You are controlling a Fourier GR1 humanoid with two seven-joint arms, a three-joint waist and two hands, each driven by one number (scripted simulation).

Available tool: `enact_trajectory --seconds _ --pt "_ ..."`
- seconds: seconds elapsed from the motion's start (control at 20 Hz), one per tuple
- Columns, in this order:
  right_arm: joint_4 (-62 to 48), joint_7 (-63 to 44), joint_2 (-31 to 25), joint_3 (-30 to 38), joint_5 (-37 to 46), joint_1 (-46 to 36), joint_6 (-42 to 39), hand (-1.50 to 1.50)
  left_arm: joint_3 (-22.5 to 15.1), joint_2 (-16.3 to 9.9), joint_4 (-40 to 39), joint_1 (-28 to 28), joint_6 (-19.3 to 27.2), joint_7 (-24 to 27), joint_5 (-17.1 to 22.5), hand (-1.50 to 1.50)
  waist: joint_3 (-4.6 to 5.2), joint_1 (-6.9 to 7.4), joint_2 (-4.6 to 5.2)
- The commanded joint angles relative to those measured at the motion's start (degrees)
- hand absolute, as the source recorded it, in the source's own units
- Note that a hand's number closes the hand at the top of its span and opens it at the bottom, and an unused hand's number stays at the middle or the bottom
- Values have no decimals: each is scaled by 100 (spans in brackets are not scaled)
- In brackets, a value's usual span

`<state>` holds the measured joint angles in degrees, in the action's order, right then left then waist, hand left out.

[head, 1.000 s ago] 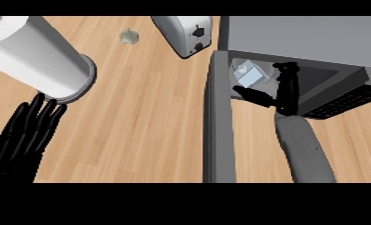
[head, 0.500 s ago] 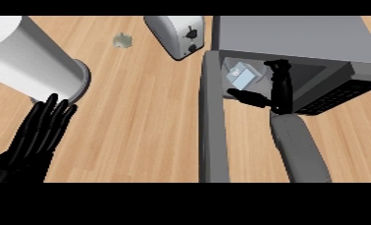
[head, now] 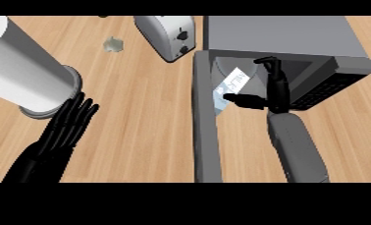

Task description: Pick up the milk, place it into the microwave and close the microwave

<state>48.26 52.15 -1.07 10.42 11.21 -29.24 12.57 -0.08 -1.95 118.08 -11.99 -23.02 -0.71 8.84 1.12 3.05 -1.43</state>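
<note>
your right hand [head: 272, 91] has stayed right beside the milk [head: 230, 85], which is partly inside the microwave [head: 290, 52]; your left hand [head: 65, 128] has risen toward the grey canister [head: 33, 74].

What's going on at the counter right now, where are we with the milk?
The right hand is reaching into the open microwave, right beside the milk, which is only partly inside the cavity. Its fingers look mostly straight, and I cannot tell whether they touch the carton. The microwave door hangs wide open, so closing is not yet done. The left hand rests open at the lower left, beside a tall white cylinder. A toaster stands behind on the counter.
</note>
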Motion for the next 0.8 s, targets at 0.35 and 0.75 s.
enact_trajectory --seconds 0.35,0.75 --pt "-739 -1065 -78 273 -571 29 -891 -150 -669 -178 -589 379 -427 207 -664 150 -111 -287 166" --pt "812 -1488 -145 -185 -682 1331 -1373 -150 -1005 22 -1826 1099 -123 458 -1558 150 -109 -368 128"
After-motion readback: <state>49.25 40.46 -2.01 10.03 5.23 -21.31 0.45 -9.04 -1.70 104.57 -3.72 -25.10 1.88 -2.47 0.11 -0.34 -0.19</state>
